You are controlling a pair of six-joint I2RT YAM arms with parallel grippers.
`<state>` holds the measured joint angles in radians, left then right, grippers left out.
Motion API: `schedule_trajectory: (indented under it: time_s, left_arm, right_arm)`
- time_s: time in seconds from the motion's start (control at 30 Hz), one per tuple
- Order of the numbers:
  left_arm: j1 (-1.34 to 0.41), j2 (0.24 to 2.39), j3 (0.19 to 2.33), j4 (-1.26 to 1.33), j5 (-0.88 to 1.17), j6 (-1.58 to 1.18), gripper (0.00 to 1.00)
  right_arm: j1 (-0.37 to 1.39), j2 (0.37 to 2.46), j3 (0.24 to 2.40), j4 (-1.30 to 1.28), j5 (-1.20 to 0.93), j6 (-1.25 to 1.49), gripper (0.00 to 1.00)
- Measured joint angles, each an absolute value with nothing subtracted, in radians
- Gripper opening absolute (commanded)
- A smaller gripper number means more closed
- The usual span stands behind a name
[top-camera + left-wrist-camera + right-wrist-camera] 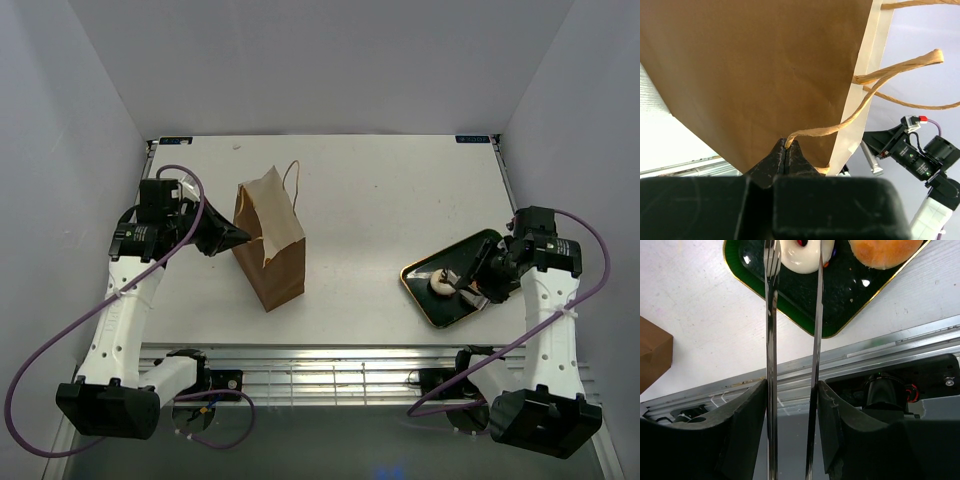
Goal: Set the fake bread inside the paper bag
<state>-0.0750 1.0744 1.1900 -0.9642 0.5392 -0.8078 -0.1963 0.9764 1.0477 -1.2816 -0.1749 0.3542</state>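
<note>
- Bag (270, 250) stands upright, left of centre. The left gripper (788, 150) is pressed tight on its cord handle (815, 131), pinching it.
- Tray (790, 295) sits well apart to the right, with bread on it.
- Right gripper (795, 252) hangs over the tray, holding metal tongs, their arms parted and empty.
- Bun (885, 252) lies beside the pale-iced donut (799, 261), which is at the tips of the tongs.
- Looks like the pick-up step. Next: close on the donut, lift, and carry it to the bag's mouth.
- No readable writing.

Bright even light, soft shadows by the paper bag (270, 250), glints on the tray (850, 285)
</note>
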Motion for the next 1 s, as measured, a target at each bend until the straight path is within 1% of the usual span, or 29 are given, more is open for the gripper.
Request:
schedule_trajectory:
  time_s: [0.2,0.4,0.6,1.0]
  left_arm:
    - [-0.075,1.091,1.192,-0.960,0.540,-0.808,0.00]
    - [-0.075,1.094,1.192,-0.957,0.540,-0.805,0.00]
    - [-0.075,1.111,1.195,-0.956,0.544,-0.793,0.00]
    - [-0.075,1.138,1.204,-0.956,0.563,-0.782,0.00]
  right_arm:
    - [-0.197,0.977,1.119,-1.285,-0.169,0.355,0.49]
    - [-0.206,0.977,1.126,-1.289,-0.159,0.355,0.50]
    - [-0.226,0.977,1.121,-1.292,-0.156,0.354,0.53]
    - [-0.278,0.977,1.037,-1.279,-0.187,0.336,0.52]
